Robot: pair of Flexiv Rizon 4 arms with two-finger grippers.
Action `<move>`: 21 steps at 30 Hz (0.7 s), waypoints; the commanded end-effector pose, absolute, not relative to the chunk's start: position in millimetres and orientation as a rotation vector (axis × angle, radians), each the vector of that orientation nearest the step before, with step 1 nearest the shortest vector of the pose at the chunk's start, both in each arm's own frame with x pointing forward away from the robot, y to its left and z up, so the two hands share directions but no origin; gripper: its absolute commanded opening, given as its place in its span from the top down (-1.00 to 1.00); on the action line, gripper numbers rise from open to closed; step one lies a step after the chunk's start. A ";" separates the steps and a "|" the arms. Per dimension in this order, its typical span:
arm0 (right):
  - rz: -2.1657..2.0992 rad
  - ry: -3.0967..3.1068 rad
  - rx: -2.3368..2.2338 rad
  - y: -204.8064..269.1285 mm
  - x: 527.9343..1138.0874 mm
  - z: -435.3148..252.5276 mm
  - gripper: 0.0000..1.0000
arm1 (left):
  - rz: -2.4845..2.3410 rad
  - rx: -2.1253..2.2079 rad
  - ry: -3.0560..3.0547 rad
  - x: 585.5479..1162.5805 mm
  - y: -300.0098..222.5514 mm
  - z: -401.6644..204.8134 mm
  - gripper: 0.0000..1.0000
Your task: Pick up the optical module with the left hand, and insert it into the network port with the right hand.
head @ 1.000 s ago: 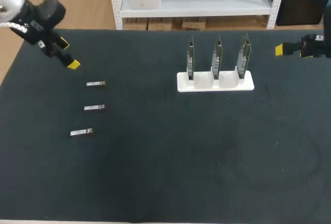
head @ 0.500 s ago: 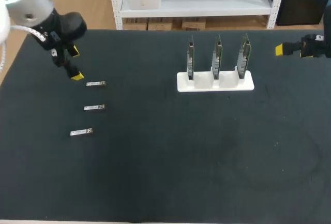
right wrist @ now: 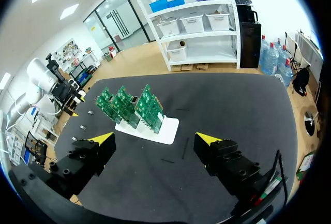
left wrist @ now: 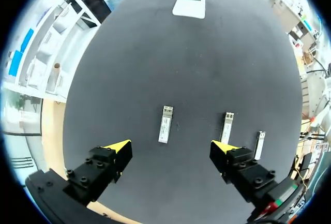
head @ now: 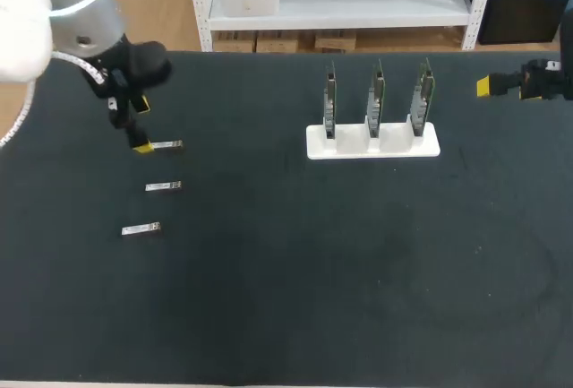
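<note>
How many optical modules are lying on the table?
3 modules, in a slanted row on the left: the far module by the left gripper, the middle module, the near module. None looks hidden.

I see my silver-grey round-bodied L arm [head: 63, 12]: thin teal ring, black wrist, white cable [head: 20, 117] alongside | black blocky 2-finger L gripper [left wrist: 170, 146]: socket screws, yellow wedge tips, red+green marks on mount | black R gripper [right wrist: 155, 138]: same build, black cable [right wrist: 277, 164] by mount

optical modules [head: 164, 186] left on table [head: 269, 298]; board rack [head: 372, 140] right
</note>
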State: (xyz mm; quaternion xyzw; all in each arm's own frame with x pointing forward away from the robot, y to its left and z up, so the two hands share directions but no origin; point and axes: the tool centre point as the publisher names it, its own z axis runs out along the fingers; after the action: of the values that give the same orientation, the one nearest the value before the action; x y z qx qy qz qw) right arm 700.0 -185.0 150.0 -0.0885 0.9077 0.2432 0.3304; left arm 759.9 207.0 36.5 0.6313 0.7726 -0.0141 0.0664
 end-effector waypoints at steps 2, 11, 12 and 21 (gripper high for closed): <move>0.636 2.374 -0.231 -185.0 700.0 150.0 -1.00 | -0.016 1.924 2.343 765.5 200.1 28.0 -1.00; 0.636 2.374 -0.231 -185.0 700.0 150.0 -1.00 | 0.052 2.007 2.295 768.3 201.3 11.4 -1.00; 0.636 2.374 -0.231 -185.0 700.0 150.0 -1.00 | 0.062 2.011 2.289 768.7 201.9 8.2 -1.00; 0.636 2.374 -0.231 -185.0 700.0 150.0 -1.00 | 0.086 2.026 2.337 774.4 202.9 -8.3 -1.00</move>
State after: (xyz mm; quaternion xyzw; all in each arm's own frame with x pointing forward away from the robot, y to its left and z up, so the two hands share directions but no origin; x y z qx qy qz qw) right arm 700.0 -185.0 150.0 -0.0885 0.9077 0.2432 0.3304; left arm 764.8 206.4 -3.1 0.6543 0.7551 0.0252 0.0329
